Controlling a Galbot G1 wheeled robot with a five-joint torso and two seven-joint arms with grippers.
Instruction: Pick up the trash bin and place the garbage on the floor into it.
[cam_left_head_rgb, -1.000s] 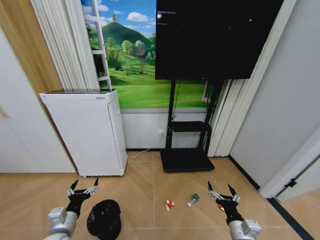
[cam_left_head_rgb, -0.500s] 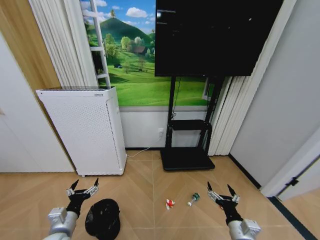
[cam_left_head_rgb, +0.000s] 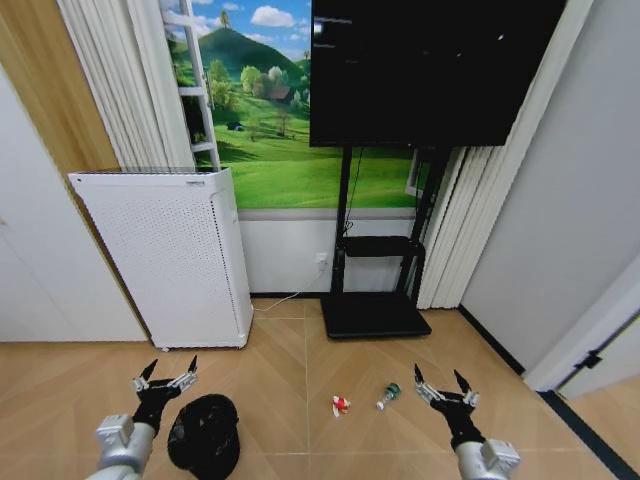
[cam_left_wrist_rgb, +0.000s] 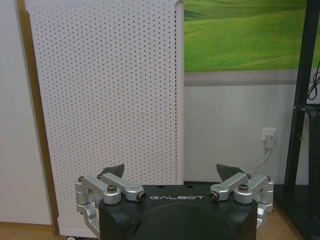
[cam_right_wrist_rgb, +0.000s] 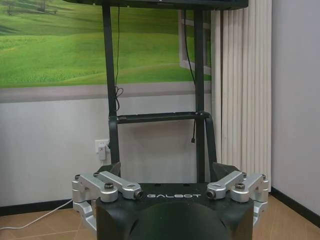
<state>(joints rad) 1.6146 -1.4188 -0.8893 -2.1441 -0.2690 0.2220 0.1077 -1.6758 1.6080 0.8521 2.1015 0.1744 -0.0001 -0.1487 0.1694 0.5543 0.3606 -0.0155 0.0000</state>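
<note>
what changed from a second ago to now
The head view has shifted a little: the purifier and trash bin sit further left in it, so the camera moved, not the things. The left gripper and right gripper stay open and empty. Wrapper and bottle lie untouched.

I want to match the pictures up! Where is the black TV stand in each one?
Head view: TV stand in the middle, against the back wall.
Left wrist view: one black post, just past the wall socket.
Right wrist view: straight ahead, behind the right gripper.
Shared landmark: the wall socket beside the stand.
</note>
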